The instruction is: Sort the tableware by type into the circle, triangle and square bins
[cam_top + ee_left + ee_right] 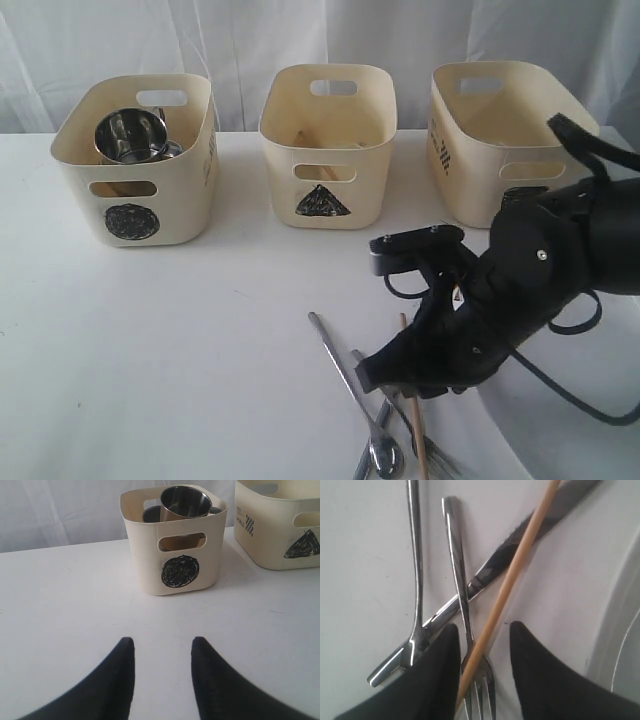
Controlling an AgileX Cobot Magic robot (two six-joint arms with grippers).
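As 1 wooden chopstick (506, 590) crosses it, the steel fork (465, 605) gleams.

Gripper (400, 378): black, low over the cutlery.
Chopstick (419, 450): passes beneath the gripper.
Spoon (345, 375): just left of the gripper.
Knife (368, 455), fork (437, 460): crossed near its tip.
Plate (540, 440): right of it, partly under the arm.
Triangle bin (325, 150): beyond it.
Circle bin (135, 190): far left, holds a mug (128, 135).
Square bin (490, 150): behind the arm.
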